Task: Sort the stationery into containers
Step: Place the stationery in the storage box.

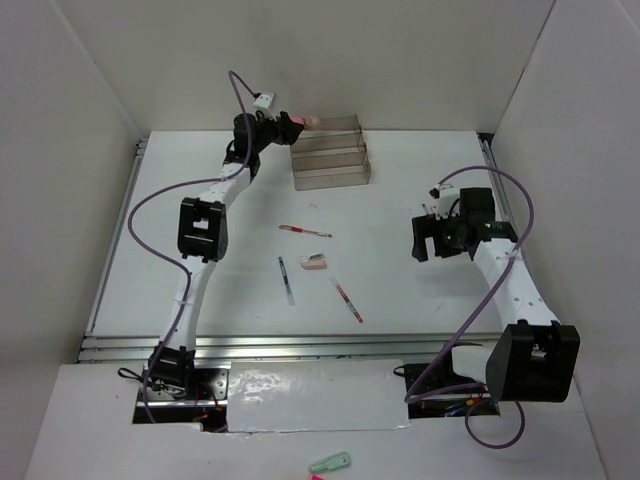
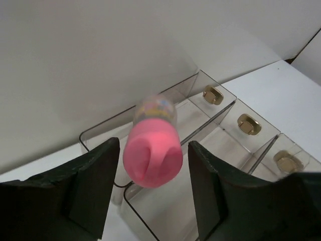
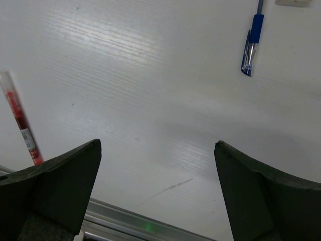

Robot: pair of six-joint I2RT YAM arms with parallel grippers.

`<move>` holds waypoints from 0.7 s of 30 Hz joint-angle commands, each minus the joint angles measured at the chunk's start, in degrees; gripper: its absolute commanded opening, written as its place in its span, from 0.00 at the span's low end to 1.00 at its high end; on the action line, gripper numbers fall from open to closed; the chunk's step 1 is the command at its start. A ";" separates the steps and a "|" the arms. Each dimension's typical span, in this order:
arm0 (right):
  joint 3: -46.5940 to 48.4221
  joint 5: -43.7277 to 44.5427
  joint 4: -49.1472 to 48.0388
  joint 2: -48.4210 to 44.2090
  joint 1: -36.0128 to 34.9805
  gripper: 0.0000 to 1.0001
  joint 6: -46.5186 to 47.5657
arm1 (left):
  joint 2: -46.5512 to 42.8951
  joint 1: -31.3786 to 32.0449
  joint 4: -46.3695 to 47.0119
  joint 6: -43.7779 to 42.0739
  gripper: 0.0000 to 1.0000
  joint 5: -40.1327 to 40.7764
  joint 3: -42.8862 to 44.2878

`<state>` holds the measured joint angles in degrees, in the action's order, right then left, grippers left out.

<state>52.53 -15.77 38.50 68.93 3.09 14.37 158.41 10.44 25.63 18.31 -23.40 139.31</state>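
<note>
At the counter's far edge, the left claw (image 1: 293,121) brackets a clear tub with a pink lid (image 2: 152,158), its fingers slightly clear on both sides, so it looks loose rather than pinched. The tub hangs above the left end of the organiser (image 1: 330,178), seemingly over the far compartment. Mid-counter lie two red pens (image 1: 304,231) (image 1: 347,299), a blue pen (image 1: 286,279) and an eraser (image 1: 313,263). The eraser is probably light, rubbery and grippy. The pens are probably stiff, slick and prone to rolling, so best pinched mid-barrel. Near the right edge, the right claw (image 3: 157,144) hovers wide and empty.
</note>
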 commanded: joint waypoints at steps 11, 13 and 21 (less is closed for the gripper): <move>3.63 0.13 1.14 -1.86 -1.86 1.00 -1.54 | -10.39 -1.73 9.70 3.92 0.99 3.79 -6.21; 3.72 0.04 1.22 -2.74 -1.95 1.00 -1.54 | -14.43 -2.52 6.48 3.15 0.96 4.32 -8.52; 4.59 -0.66 1.05 -4.76 -2.74 1.00 -1.63 | -31.63 -5.86 -8.36 -0.19 0.52 -2.87 -24.50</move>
<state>53.71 -15.70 38.76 66.41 0.97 13.28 135.76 5.87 22.46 19.46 -21.71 117.75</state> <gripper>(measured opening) 0.998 0.518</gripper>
